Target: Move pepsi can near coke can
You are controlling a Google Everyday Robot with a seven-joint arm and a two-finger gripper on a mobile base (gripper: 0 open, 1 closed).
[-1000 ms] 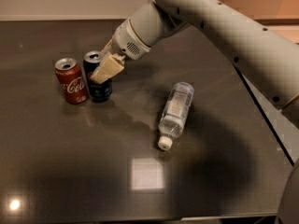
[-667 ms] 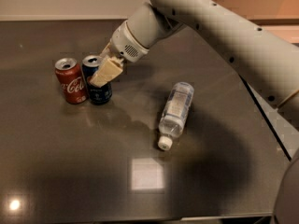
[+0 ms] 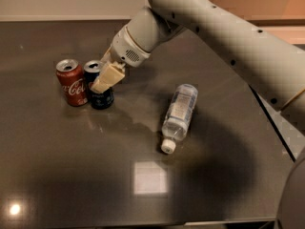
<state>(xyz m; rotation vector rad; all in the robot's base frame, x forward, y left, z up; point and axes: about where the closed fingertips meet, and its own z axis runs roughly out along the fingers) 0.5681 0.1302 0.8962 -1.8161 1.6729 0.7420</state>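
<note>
The pepsi can [image 3: 99,95] is dark blue with a silver top. It stands upright on the dark table [image 3: 71,166], touching or almost touching the right side of the red coke can [image 3: 71,82], which is also upright. My gripper [image 3: 106,73] is at the pepsi can's upper right side and covers part of it. The arm reaches in from the upper right.
A clear plastic water bottle [image 3: 178,116] lies on its side right of the cans, with its white cap toward the front. The table's right edge [image 3: 274,123] runs under my arm. A bright light reflection [image 3: 149,178] shows on the tabletop.
The two cans stay side by side, but the pepsi can has moved slightly toward the front. My gripper stays at the pepsi can, and the arm has shifted only slightly.
</note>
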